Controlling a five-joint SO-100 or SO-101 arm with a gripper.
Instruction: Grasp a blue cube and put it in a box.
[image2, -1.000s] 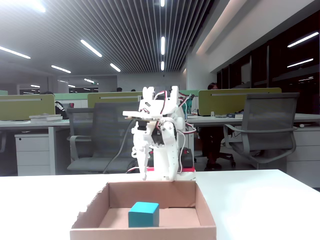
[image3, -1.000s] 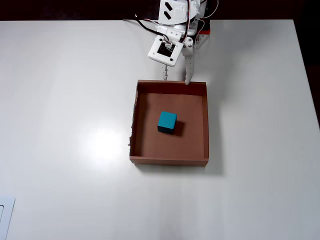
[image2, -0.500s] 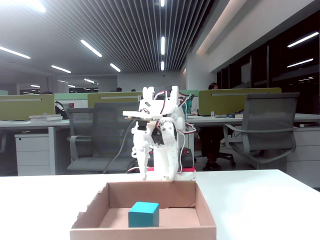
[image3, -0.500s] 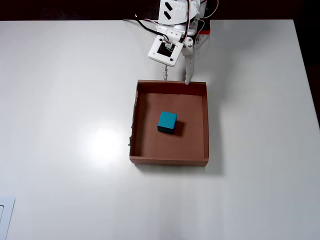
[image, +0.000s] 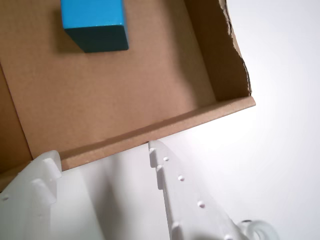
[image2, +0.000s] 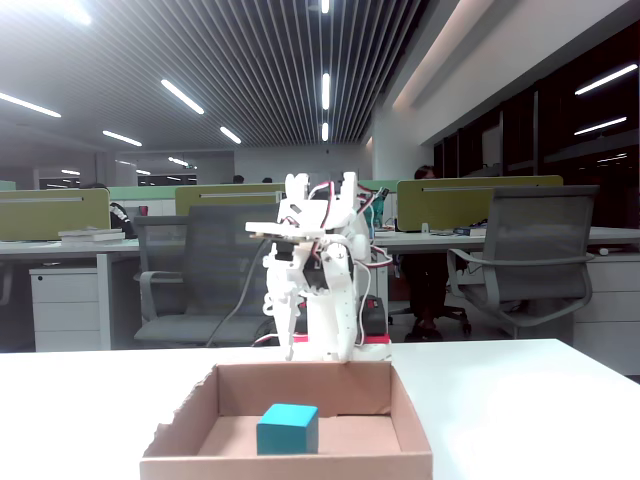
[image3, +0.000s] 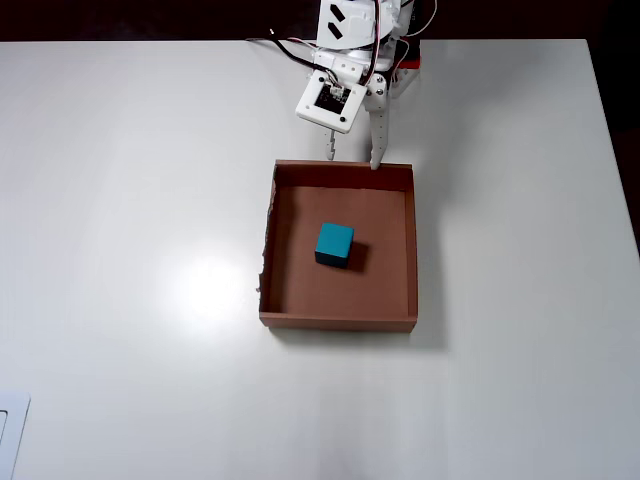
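The blue cube (image3: 334, 244) rests on the floor of the box (image3: 341, 317), near its middle. It also shows in the wrist view (image: 95, 25) and the fixed view (image2: 287, 428). The box is a shallow brown cardboard tray, seen in the wrist view (image: 165, 125) and the fixed view (image2: 290, 466). My white gripper (image3: 352, 157) is open and empty. It hangs above the box's wall nearest the arm base, well apart from the cube. In the wrist view its fingers (image: 172, 185) spread at the bottom of the picture, and in the fixed view the gripper (image2: 291, 345) points down behind the box.
The white table (image3: 130, 250) surrounds the box. The arm base (image3: 365, 20) stands at the table's far edge in the overhead view. A pale flat object (image3: 8, 430) lies at the bottom-left corner. Office chairs and desks stand behind the table in the fixed view.
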